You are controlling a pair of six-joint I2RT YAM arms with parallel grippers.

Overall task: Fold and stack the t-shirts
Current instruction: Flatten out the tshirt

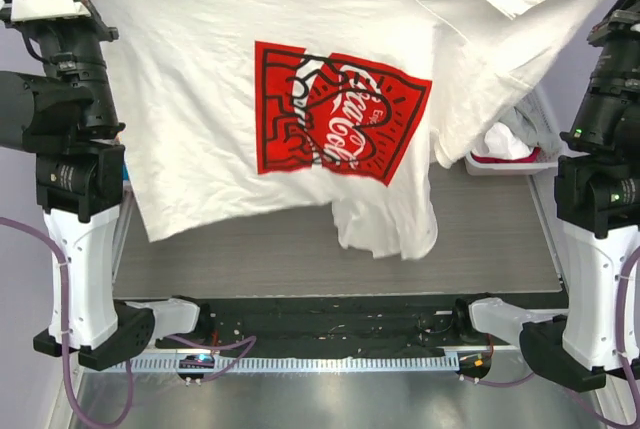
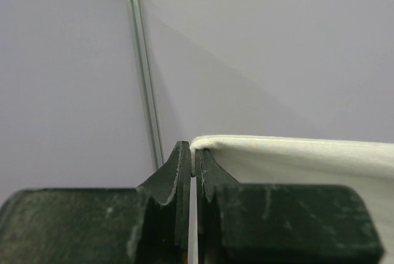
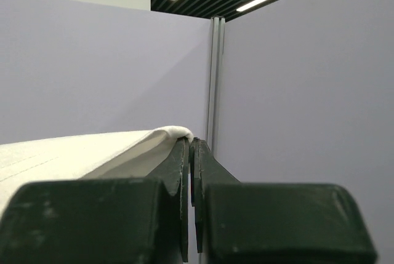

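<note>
Overhead, the white t-shirt (image 1: 200, 99) runs off the top and right edges, so the bit where the right hand grips it isn't in that view, but the left hand shows at the top left. It blocks most of the counter's (image 1: 250, 259) far side. At the far right corner a basket (image 1: 510, 168) peeks out, mostly covered. The white and red cloth (image 1: 505, 144) inside is too bunched up to identify. The red logo (image 1: 340, 114) is creased, so part of the lettering is lost. On the wrist cams the left hand (image 2: 194, 156) and right hand (image 3: 191, 147) are blurry close up, and the shirt leaves each frame sideways.
</note>
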